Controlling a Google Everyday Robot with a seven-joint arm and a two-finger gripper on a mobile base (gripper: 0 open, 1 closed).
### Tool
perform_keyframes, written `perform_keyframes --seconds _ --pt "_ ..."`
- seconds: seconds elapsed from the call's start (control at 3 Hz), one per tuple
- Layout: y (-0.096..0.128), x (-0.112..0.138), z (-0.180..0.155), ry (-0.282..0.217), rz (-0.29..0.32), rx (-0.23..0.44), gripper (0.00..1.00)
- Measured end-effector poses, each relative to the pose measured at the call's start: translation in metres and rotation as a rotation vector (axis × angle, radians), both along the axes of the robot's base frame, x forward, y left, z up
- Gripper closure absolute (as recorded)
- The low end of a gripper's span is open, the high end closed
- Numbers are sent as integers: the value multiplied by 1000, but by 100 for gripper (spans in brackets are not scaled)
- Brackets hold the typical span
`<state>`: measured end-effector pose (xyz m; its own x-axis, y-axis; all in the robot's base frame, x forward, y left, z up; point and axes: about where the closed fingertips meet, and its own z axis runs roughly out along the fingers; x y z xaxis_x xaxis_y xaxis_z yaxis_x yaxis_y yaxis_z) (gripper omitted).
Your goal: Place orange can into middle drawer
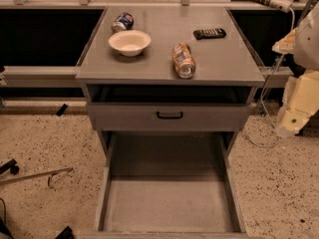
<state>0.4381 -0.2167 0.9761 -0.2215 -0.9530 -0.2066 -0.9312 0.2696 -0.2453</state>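
The orange can [183, 59] lies on its side on the grey cabinet top [219, 63], near the front edge and right of centre, with its shiny silver end facing me. The middle drawer [167, 200] is pulled far out below, a long grey tray with low side walls and a bare floor. My gripper [291, 119] hangs at the far right of the view, off the cabinet's right side, higher than the closed drawer front. It is well apart from the can and nothing shows in it.
A cream bowl [129, 42], a blue-and-white can [122, 22] and a black remote [210, 33] lie on the cabinet top. A closed drawer front with a black handle [169, 115] sits above the open drawer. Cables run at the right, and metal legs lie on the floor at the left.
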Motion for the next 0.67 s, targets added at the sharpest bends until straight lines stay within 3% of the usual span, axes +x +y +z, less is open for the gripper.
perform_keyframes --seconds 0.33,0.67 --pt "0 0 0 0 0 0 0" --pt "10 19 2 -19 10 6 0"
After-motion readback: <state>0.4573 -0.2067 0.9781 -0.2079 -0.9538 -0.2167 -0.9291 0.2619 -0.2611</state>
